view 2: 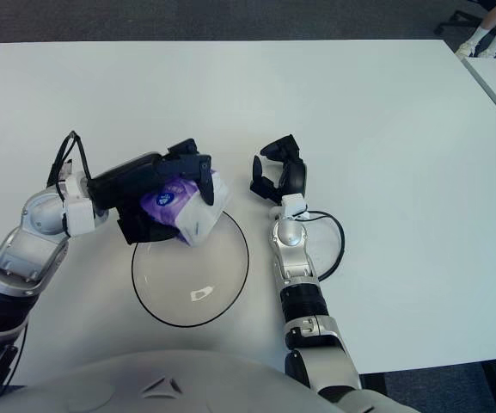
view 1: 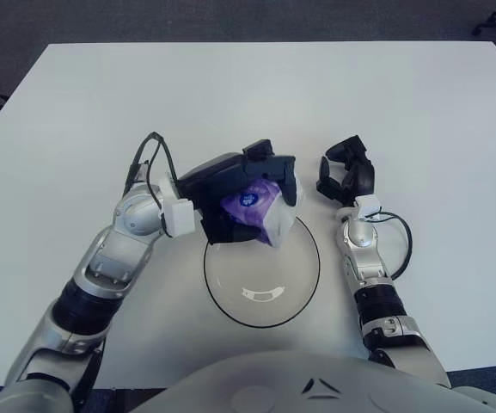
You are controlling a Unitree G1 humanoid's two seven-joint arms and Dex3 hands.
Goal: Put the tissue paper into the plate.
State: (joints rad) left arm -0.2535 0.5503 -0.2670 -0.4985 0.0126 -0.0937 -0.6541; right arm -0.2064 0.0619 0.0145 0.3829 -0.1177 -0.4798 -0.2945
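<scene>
Tissue paper (view 1: 260, 209), a purple and white pack, sits clamped in the left hand (view 1: 241, 194) over the far rim of the plate (view 1: 261, 271) on the white table (view 1: 419, 120). Its long axis runs from near-left to far-right, tilted, with the printed purple face turned up. The right hand (view 1: 345, 179) shows just right of the plate, fingers loosely spread and holding nothing.

A white counter (view 1: 419, 129) carries the scene, with dark floor showing past its far edge. Directly on it lies one clear, dark-rimmed plate (view 1: 262, 297), near the counter's near edge and roughly midway along that edge.
</scene>
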